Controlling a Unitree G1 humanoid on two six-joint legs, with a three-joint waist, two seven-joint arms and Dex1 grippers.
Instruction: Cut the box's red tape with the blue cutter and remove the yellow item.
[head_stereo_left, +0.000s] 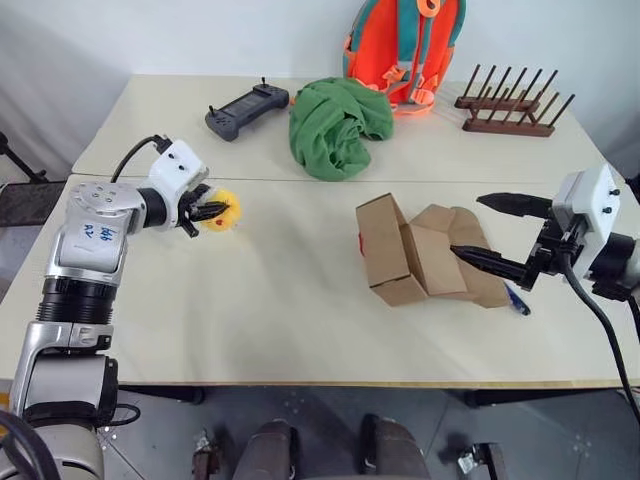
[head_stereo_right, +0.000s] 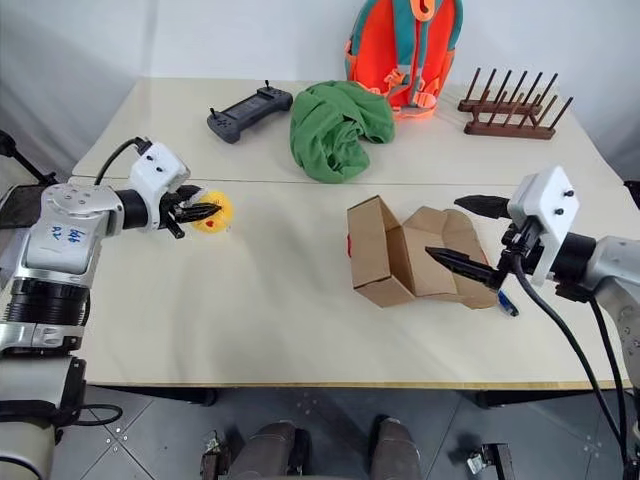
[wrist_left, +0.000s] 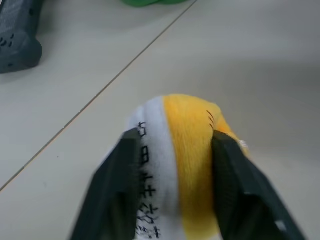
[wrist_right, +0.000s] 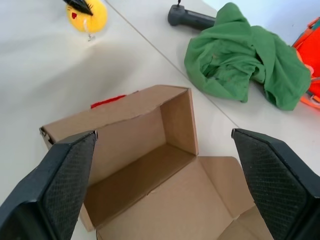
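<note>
The yellow item (head_stereo_left: 226, 212), egg-shaped with a white end, is low over the left side of the table. My left gripper (head_stereo_left: 210, 211) is shut on it, one black finger (wrist_left: 117, 185) against each side. The box (head_stereo_left: 410, 255) lies open on its side at centre right, flaps spread and inside bare (wrist_right: 145, 165). A scrap of the red tape (wrist_right: 107, 101) clings to its outer edge. My right gripper (head_stereo_left: 468, 224) hangs wide open just above the box's flaps, holding nothing. The blue cutter (head_stereo_left: 517, 298) lies on the table by the box's right end, under that gripper.
At the back of the table are a black game controller (head_stereo_left: 246, 108), a crumpled green cloth (head_stereo_left: 338, 125), an orange backpack (head_stereo_left: 405, 50) and a wooden peg rack (head_stereo_left: 510, 105). Bare tabletop (head_stereo_left: 290, 300) stretches between the yellow item and the box.
</note>
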